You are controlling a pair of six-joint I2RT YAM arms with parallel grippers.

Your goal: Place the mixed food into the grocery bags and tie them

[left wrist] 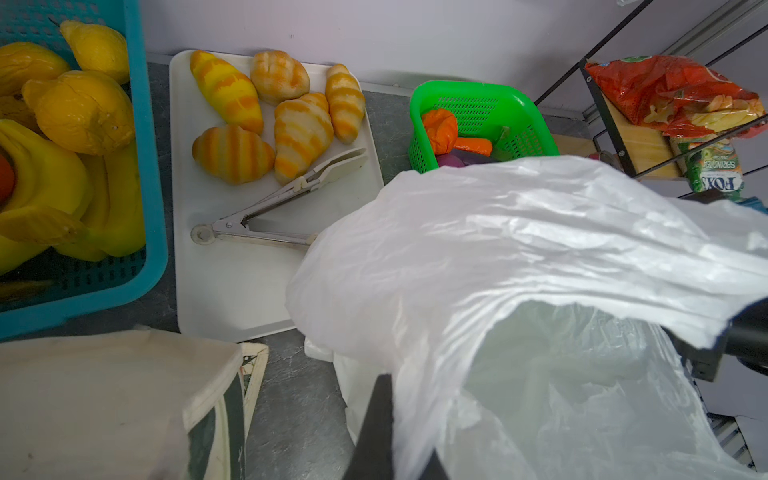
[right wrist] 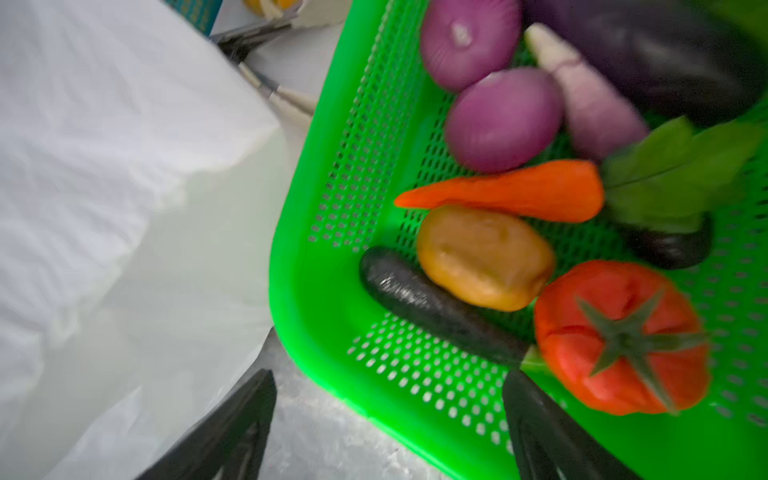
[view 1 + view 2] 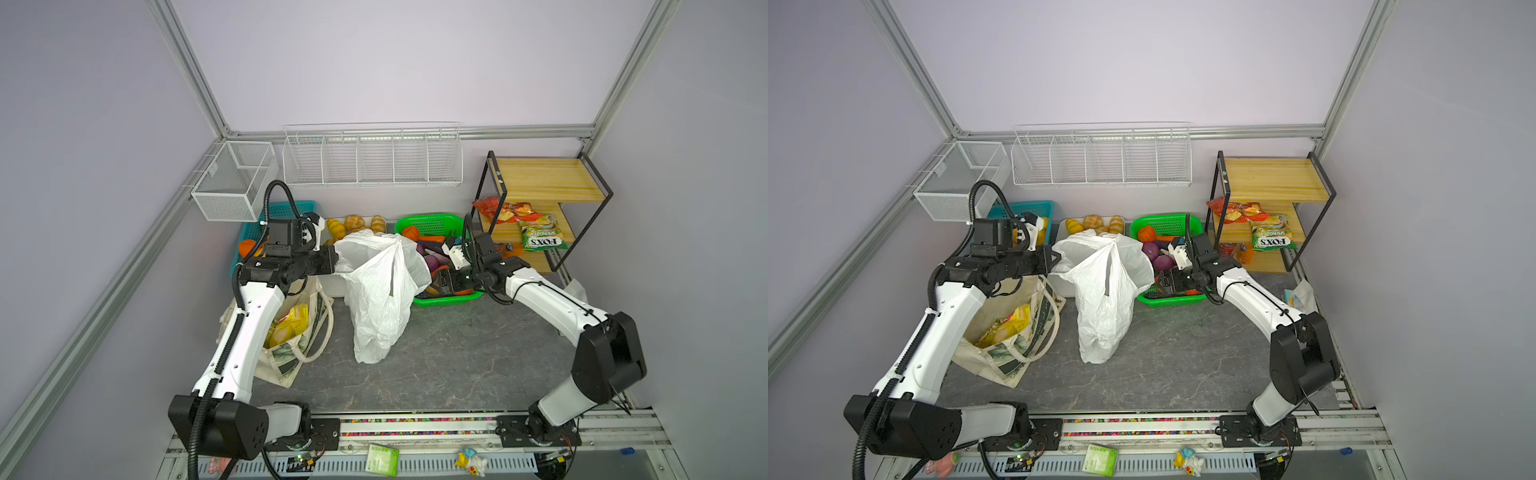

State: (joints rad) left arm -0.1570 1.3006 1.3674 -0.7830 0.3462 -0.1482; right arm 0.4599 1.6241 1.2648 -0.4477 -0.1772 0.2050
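Observation:
My left gripper [image 3: 335, 261] [image 1: 405, 449] is shut on the rim of the thin white plastic bag [image 3: 380, 299] [image 1: 519, 257], holding its mouth up and open. The cream canvas tote [image 3: 286, 365] lies under my left arm with yellow snack packets [image 3: 291, 322] inside. My right gripper [image 3: 441, 283] [image 2: 388, 376] hangs open and empty over the near edge of the green basket [image 2: 299, 291]. In that basket lie a red tomato [image 2: 619, 336], a brown potato [image 2: 484, 257], an orange carrot [image 2: 511, 191] and two purple onions [image 2: 503, 120].
A teal basket [image 1: 153, 166] of lemons and bananas and a white tray [image 1: 232, 282] with croissants and tongs sit behind the bags. The wooden shelf [image 3: 544, 178] at right holds a red packet and a green FOX'S packet. Wire baskets [image 3: 372, 160] hang on the back wall.

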